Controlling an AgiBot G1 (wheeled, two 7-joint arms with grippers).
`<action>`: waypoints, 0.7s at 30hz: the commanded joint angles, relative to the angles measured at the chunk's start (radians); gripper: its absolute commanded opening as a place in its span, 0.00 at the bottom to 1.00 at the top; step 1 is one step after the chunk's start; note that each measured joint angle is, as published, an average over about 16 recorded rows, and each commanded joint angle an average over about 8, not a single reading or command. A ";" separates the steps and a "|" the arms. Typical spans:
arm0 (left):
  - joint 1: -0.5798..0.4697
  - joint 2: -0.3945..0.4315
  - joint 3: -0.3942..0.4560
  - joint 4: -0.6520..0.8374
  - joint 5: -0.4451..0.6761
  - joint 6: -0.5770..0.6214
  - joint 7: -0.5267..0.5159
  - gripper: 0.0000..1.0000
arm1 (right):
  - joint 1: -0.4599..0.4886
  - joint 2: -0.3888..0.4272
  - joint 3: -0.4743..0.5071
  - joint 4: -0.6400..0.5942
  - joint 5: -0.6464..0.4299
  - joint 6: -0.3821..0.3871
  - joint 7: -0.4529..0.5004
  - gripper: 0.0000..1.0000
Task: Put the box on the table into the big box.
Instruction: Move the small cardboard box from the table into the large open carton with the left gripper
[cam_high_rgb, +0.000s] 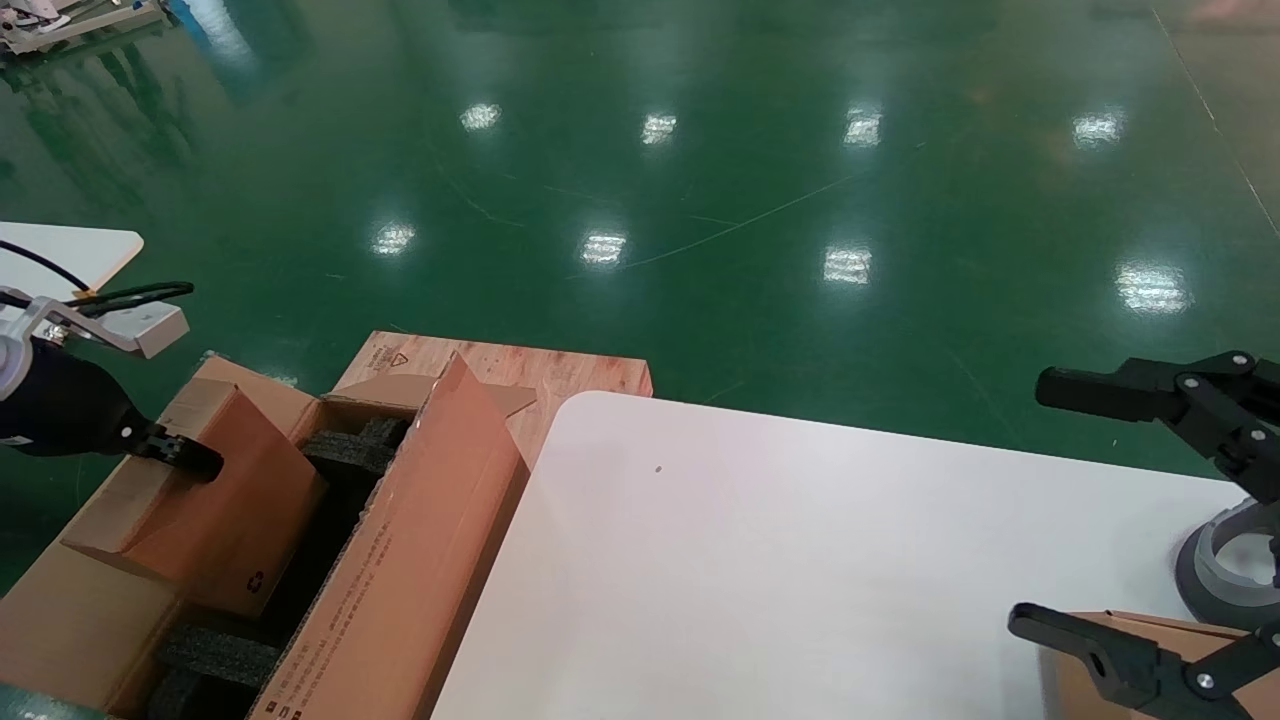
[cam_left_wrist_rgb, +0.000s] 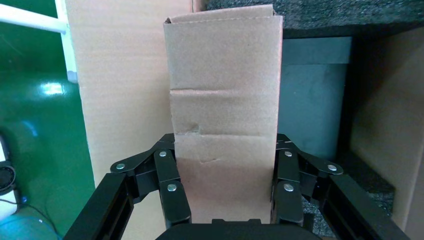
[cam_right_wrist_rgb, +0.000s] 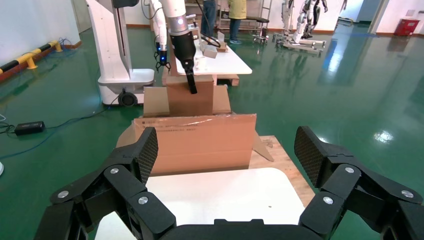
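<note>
Left pincer (cam_left_wrist_rgb: 225, 202) grips recycling-marked box (cam_high_rgb: 215, 500).

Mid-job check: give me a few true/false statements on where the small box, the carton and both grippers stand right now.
1. The left gripper is shut on the box. True.
2. The box lies flat on the table. False: it is held tilted over the big box.
3. The right gripper is open and holds nothing. True.
4. The big box holds white foam. False: the foam blocks are black.
5. The big box stands on the table. False: it stands beside it.
</note>
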 joint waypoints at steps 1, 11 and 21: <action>0.009 0.008 0.003 0.011 0.002 -0.003 -0.003 0.00 | 0.000 0.000 0.000 0.000 0.000 0.000 0.000 1.00; 0.070 0.047 0.010 0.039 0.001 -0.034 -0.034 0.00 | 0.000 0.000 0.000 0.000 0.000 0.000 0.000 1.00; 0.124 0.076 0.014 0.055 0.004 -0.070 -0.050 0.03 | 0.000 0.000 0.000 0.000 0.000 0.000 0.000 1.00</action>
